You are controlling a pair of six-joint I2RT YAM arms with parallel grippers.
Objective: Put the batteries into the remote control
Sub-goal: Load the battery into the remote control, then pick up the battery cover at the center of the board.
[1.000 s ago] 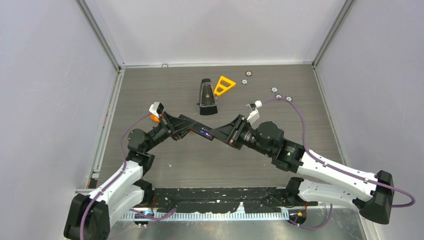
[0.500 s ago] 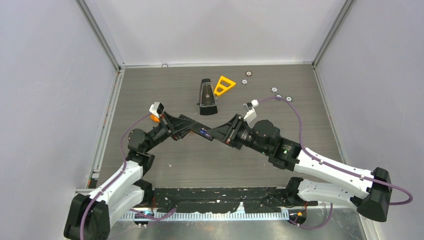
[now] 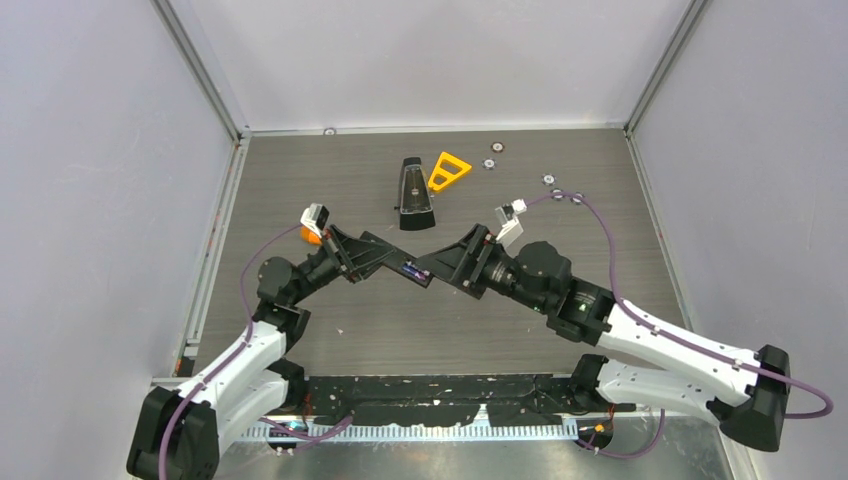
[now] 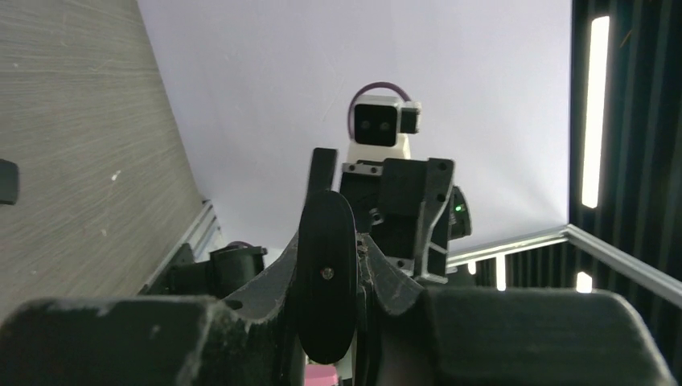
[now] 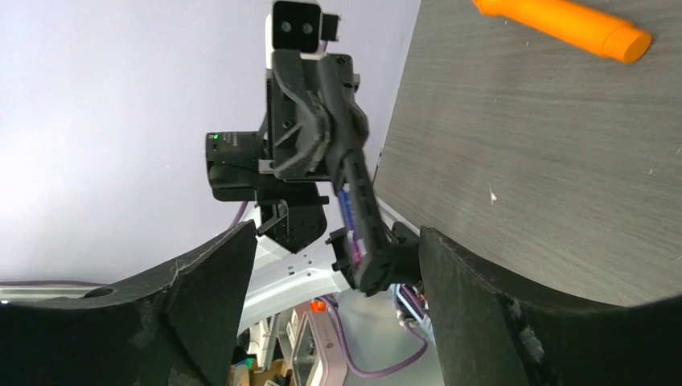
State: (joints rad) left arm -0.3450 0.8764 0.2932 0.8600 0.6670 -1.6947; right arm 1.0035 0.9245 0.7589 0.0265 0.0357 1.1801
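My left gripper [image 3: 385,258] is shut on the remote control [image 3: 418,273], a slim black bar held above the table and pointing right. Purple batteries [image 3: 410,269] lie in its open back; in the right wrist view the batteries [image 5: 347,205] show along the remote control [image 5: 359,189]. My right gripper [image 3: 438,272] stands open, its fingers either side of the remote's free end, the end closer to the right finger [image 5: 482,297]. In the left wrist view the remote control [image 4: 326,265] is seen end-on in the left gripper [image 4: 346,310].
A tapered black case [image 3: 411,195] and a yellow triangle [image 3: 449,170] lie at the back centre. Several silver discs [image 3: 548,179] are scattered at the back right. An orange cylinder [image 5: 563,24] lies on the table by the left arm.
My right gripper has opened from nearly shut and now sits round the remote's end. The left gripper still holds the remote.
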